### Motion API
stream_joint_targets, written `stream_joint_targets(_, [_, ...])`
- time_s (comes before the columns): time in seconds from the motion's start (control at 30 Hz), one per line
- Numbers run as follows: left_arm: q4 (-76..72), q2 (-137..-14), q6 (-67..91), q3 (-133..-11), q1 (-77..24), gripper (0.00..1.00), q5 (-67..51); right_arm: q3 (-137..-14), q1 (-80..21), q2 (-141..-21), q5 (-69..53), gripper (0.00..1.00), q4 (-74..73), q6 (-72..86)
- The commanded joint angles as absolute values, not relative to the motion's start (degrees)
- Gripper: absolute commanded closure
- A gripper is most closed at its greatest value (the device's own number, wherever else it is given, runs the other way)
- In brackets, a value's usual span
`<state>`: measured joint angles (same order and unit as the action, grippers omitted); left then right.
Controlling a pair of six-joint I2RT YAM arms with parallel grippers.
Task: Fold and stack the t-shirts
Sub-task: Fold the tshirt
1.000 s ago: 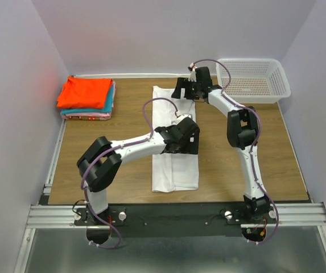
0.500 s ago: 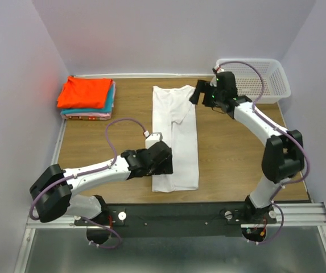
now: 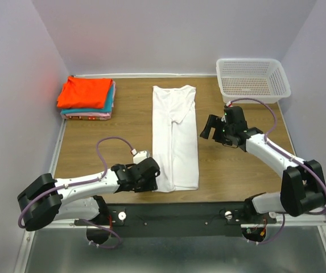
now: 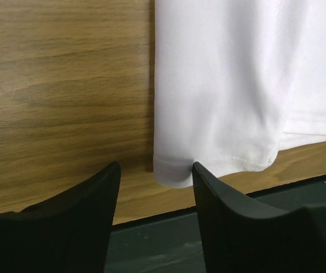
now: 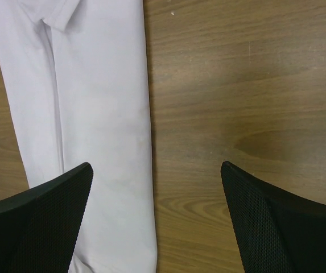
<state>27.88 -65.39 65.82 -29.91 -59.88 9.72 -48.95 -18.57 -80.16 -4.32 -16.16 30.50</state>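
1. On the table, seen from above, the white shirt lies in the middle as a long narrow strip. Its long axis runs from the near edge toward the back wall, collar end far. The left claw sits low, just beside the strip's near left corner, and is the arm nearer the hem. The right claw hangs just right of the strip at about mid-length. A stack of folded shirts, orange-red on teal on pink, rests far left, and a white mesh basket stands far right. Neither claw's gap reads clearly from here

2. In the left wrist view, the claw is parted to a middling width and holds nothing. The hem corner lies between the black fingertips, a little ahead of them. The cloth is thin, smooth and matte, with a stitched hem band, and the wood is hard and grained. I judge a short push forward and a pinch would take that corner, ready to fold hem toward collar

3. In the right wrist view, the claw is spread wide and empty above the strip's right edge. Cloth runs lengthwise on the left and bare wood lies on the right. Soft creases run down the shirt, and the finger faces look finely meshed
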Motion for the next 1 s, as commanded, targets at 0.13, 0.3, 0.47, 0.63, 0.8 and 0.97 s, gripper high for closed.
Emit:
stream_joint_targets(0.13, [26.4,-66.3,67.4,-27.9,-60.2,0.54,7.1,-39.7,-18.7,-71.5,-9.0,0.00,-15.8,33.5])
stream_joint_targets(0.3, [24.2,-68.4,67.1,-27.2,-60.3,0.84,6.1,-34.3,-20.6,-67.6,-15.7,0.00,-16.2,34.8])
stream_joint_targets(0.47, [24.2,-71.0,66.9,-28.4,-60.3,1.00,6.0,-31.3,-30.8,-65.1,-14.1,0.00,-20.1,38.3])
stream_joint_targets(0.63, [23.4,-70.8,67.1,-28.1,-60.3,1.00,5.5,-29.5,-36.5,-63.0,-11.3,0.04,-22.8,43.4])
stream_joint_targets(0.8, [24.2,-69.5,67.3,-27.6,-60.3,1.00,5.6,-29.1,-41.1,-64.3,-9.1,0.13,-25.4,46.7])
stream_joint_targets(0.97, [24.3,-68.9,67.6,-27.4,-60.3,1.00,5.9,-28.2,-44.1,-65.7,-8.5,0.29,-25.5,49.6])
